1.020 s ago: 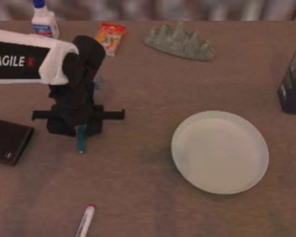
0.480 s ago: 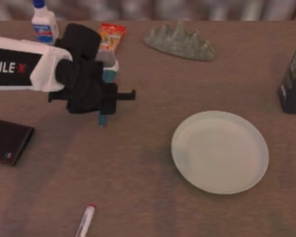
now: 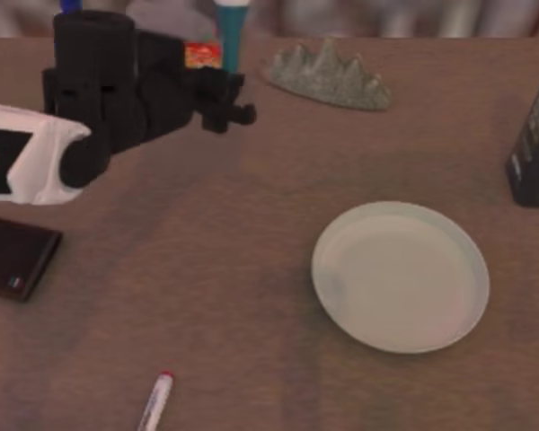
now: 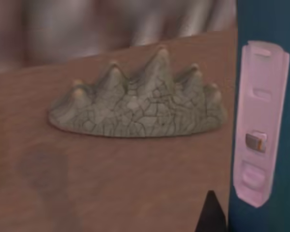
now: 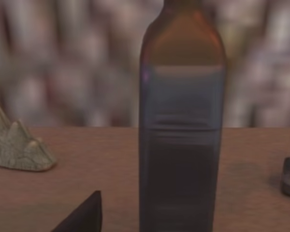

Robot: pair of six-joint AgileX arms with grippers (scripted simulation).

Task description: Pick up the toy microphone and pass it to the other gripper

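1. Near the tabletop's far left corner, the left gripper [image 3: 223,90] is holding the toy microphone [image 3: 230,31] aloft, fingers clamped narrowly on its teal handle.
2. The microphone is looking light, rigid and smooth; the bare handle near the button strip [image 4: 259,123] is offering the free hold.
3. The right gripper is sitting out of sight.
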